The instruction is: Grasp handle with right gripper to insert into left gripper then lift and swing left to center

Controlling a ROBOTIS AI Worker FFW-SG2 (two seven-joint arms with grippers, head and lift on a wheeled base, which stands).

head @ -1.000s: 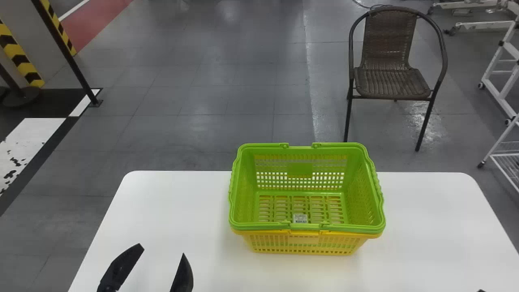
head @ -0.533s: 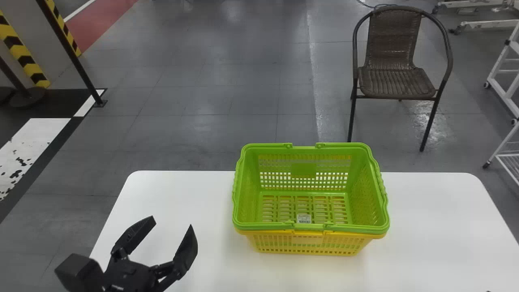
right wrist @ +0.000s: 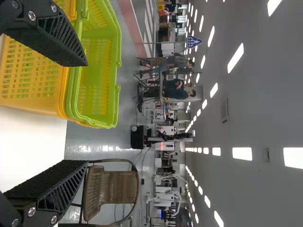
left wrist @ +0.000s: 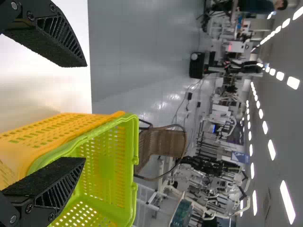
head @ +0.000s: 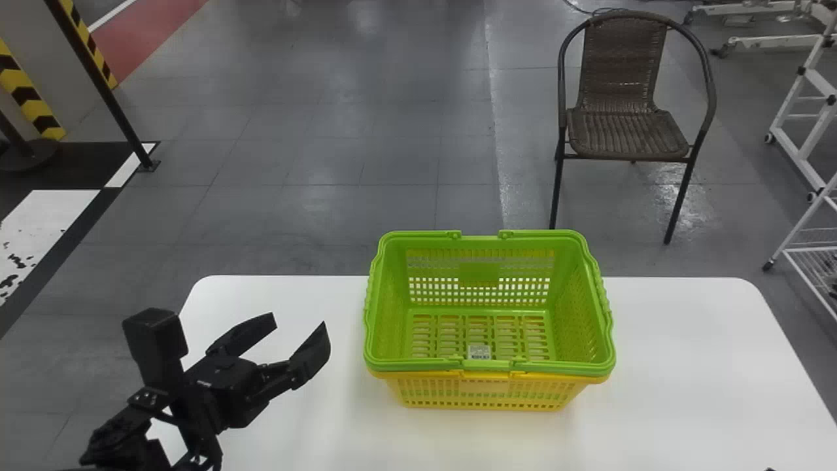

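My left gripper (head: pixel 293 326) is open over the table, left of the stacked baskets and apart from them. A dark tip of my right gripper (head: pixel 772 469) pokes in at the bottom right edge. A green basket (head: pixel 489 368) sits nested inside a yellow basket (head: pixel 480 392) at mid-table, its handles folded flat along the rim. In the left wrist view, my left gripper (left wrist: pixel 85 112) has empty fingers spread wide, one overlapping the green basket (left wrist: pixel 106 165). In the right wrist view, my right gripper (right wrist: pixel 87 112) stands open and empty, with the green basket (right wrist: pixel 97 78) beyond one finger.
The white table (head: pixel 680 366) extends on both sides of the baskets. Past its far edge stands a brown wicker chair (head: pixel 628 131) on the grey floor. A white wheeled rack (head: pixel 807 124) is at the right, and a black post (head: pixel 98 82) at the left.
My left gripper has come out from the bottom edge, moving forward and right over the table, fingers still apart. The baskets stay in place, while the head view has shifted slightly.
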